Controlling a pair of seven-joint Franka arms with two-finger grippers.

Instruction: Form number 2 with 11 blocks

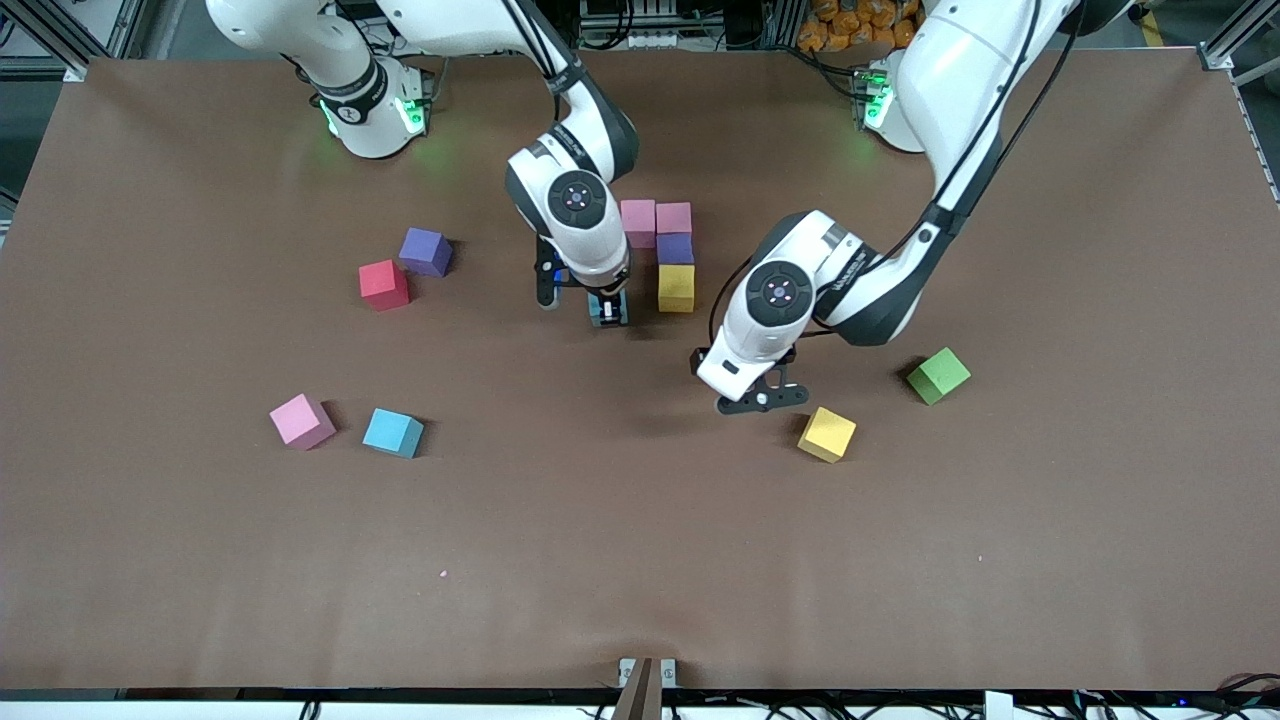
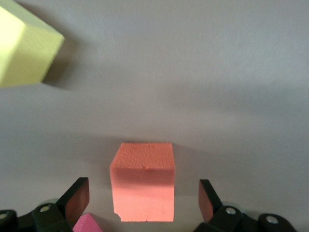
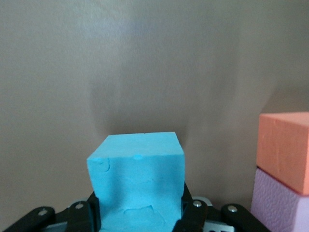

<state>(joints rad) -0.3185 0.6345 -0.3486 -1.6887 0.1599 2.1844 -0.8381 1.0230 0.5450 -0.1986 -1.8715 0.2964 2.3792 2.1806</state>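
Note:
My right gripper (image 1: 608,312) (image 3: 140,212) is shut on a light blue block (image 1: 607,309) (image 3: 137,179), low over the table beside a cluster of blocks. That cluster has two pink blocks (image 1: 655,220), a purple one (image 1: 675,248) and a yellow one (image 1: 676,287). In the right wrist view an orange-looking block (image 3: 285,150) and a pale purple one (image 3: 280,205) show beside the held block. My left gripper (image 1: 762,398) (image 2: 143,202) is open, with an orange block (image 2: 142,181) between its fingers (image 2: 77,200), gaps on both sides. A yellow block (image 1: 826,433) (image 2: 24,48) lies close by.
A green block (image 1: 938,375) lies toward the left arm's end. Toward the right arm's end are a purple block (image 1: 426,251), a crimson cube (image 1: 383,285), a pink block (image 1: 301,420) and a light blue block (image 1: 392,432). A pink corner (image 2: 86,224) shows under the left gripper.

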